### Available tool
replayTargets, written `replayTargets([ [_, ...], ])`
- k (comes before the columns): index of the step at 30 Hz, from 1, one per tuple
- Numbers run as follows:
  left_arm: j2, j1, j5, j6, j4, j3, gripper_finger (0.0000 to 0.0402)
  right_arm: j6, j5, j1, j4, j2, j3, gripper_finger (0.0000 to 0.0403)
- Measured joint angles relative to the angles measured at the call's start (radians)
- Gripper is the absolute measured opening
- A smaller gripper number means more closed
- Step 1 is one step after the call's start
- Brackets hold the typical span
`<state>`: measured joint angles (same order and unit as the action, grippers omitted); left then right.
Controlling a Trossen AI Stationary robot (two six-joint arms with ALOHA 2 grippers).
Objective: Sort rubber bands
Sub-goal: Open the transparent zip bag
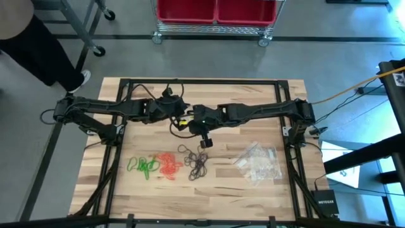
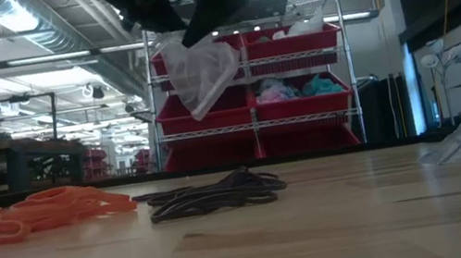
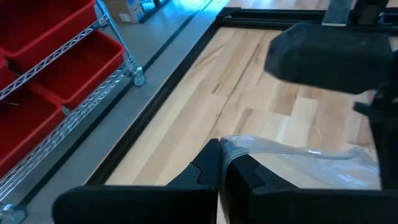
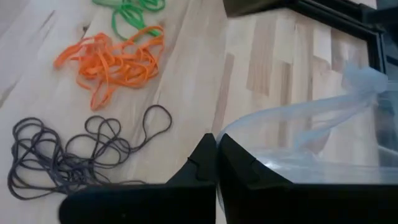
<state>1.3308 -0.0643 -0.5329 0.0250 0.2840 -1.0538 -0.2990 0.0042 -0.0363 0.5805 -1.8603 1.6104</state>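
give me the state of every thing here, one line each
clear plastic bag: held up off the table between both end effectors
left end effector: shut on the bag's edge
right end effector: shut on the bag's edge
green rubber bands: loose pile on table
orange rubber bands: loose pile on table
black rubber bands: loose tangle on table
spare bags: heaped flat on table

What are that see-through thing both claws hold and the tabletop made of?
The bag looks like thin clear plastic film: glossy, crinkled, hanging limp, with the shelves showing through it. The table looks like butcher-block wood with a smooth finish: pale glued strips with visible grain.
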Motion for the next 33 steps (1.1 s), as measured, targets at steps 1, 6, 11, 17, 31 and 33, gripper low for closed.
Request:
replayTargets([
  [1, 0.000, 0.000, -0.002, 0.001, 0.001, 0.000, 0.0000, 0.001, 0.000, -0.001, -0.002, 0.000, 0.000, 0.0000],
  [6, 0.003, 0.000, 0.018, 0.001, 0.017, 0.000, 0.0000, 0.015, -0.008, -0.001, 0.014, 0.000, 0.000, 0.0000],
  [11, 0.003, 0.006, 0.032, 0.001, 0.054, 0.000, 0.0000, 0.092, -0.085, 0.013, 0.011, 0.007, 0.000, 0.0000],
  [17, 0.004, 0.013, 0.035, 0.039, 0.062, 0.000, 0.0000, 0.147, 0.030, 0.008, 0.069, 0.025, 0.007, 0.0004],
  [31, 0.039, 0.013, 0.038, 0.143, 0.067, -0.001, 0.0000, 0.074, 0.232, 0.010, 0.081, 0.093, 0.212, 0.0096],
  [33, 0.050, 0.013, 0.051, 0.149, 0.065, -0.001, 0.0000, 0.034, 0.240, 0.010, 0.054, 0.089, 0.205, 0.0098],
])
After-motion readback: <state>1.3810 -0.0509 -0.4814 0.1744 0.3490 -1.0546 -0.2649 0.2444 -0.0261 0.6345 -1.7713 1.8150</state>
